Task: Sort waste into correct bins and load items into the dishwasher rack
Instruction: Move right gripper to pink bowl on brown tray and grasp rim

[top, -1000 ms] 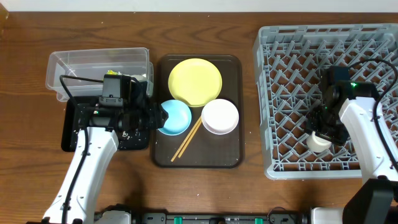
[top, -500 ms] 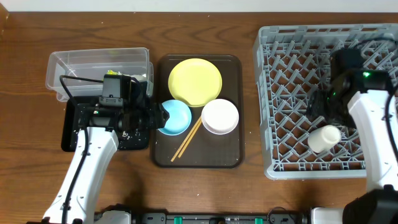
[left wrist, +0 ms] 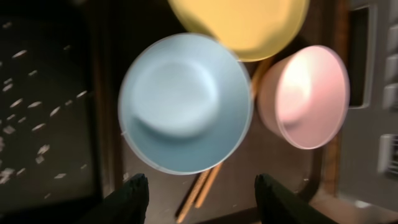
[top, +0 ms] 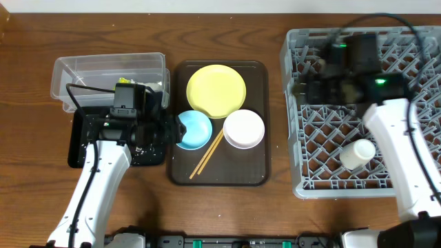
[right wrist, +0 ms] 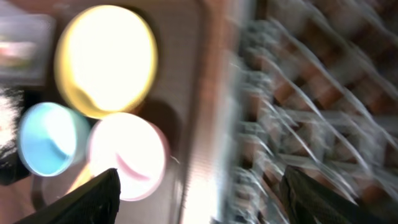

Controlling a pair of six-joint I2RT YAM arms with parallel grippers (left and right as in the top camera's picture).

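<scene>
A brown tray (top: 258,165) at mid-table carries a yellow plate (top: 216,91) at its far end, with a blue bowl (top: 195,129) and a white bowl (top: 244,129) side by side nearer the robot. Two chopsticks (top: 207,155) lie slanted on the tray between the bowls. Left of the tray, a clear tub (top: 89,69) shows a scrap of yellow-green wrapper (top: 125,80), and a black tray (top: 77,151) just in front of the tub is flecked with white grains (left wrist: 37,124). Right of the tray, the grey rack (top: 310,172) holds a pale cup (top: 358,153) lying on its side among the pegs. The left gripper (left wrist: 200,186) hangs over the blue bowl, fingers spread and empty. The right gripper (right wrist: 200,174) is likewise released and wide, above the rack's edge nearest the tray. The left wrist view shows the grains clearly. The right wrist view is blurred but takes in plate, both bowls and rack. The overhead alone shows the cup.
</scene>
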